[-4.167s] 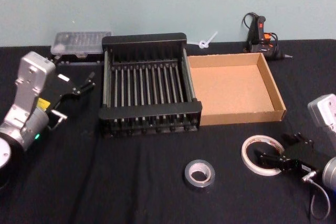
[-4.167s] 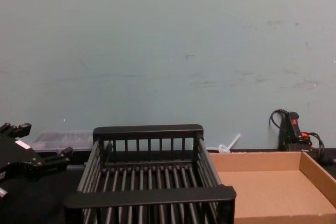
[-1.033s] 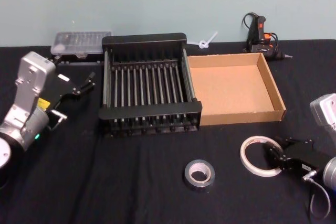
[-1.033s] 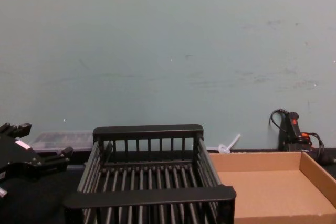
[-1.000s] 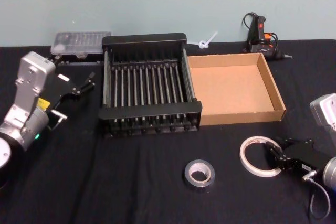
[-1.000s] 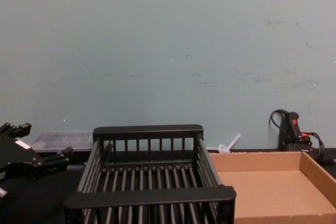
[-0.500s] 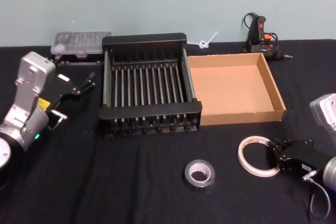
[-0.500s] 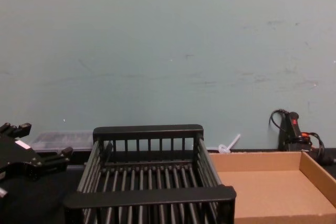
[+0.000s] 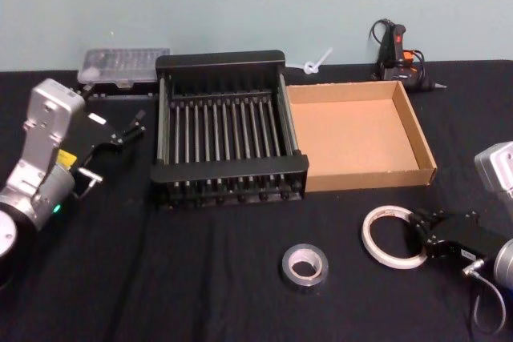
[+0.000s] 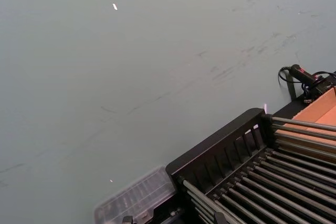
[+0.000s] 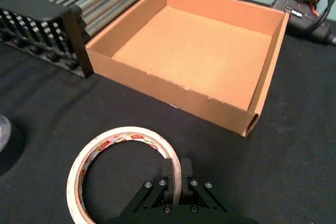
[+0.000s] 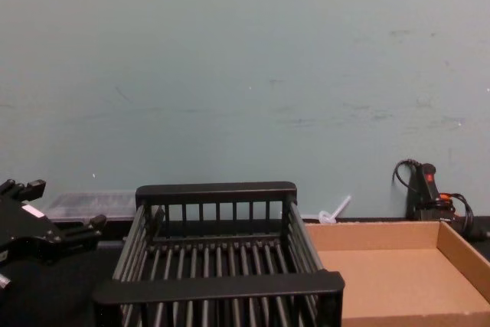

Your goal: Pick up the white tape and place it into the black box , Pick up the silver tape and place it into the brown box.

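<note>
A black-clothed table (image 9: 200, 278) carries a black slatted plastic crate (image 9: 228, 130), brown cardboard tray (image 9: 357, 134) right, tapes nearer.

Even, soft room light falls on all views. The black tablecloth (image 9: 200, 278) swallows shadows. The silver tape (image 9: 304, 265) shows faint glare.

Both arms end in silver-grey blocky wrist housings on round metal joints. The left claw (image 9: 120, 132) is black, with a white label; the right claw (image 11: 176, 174) is black, screw-studded, trailing a thin cable loop.
</note>
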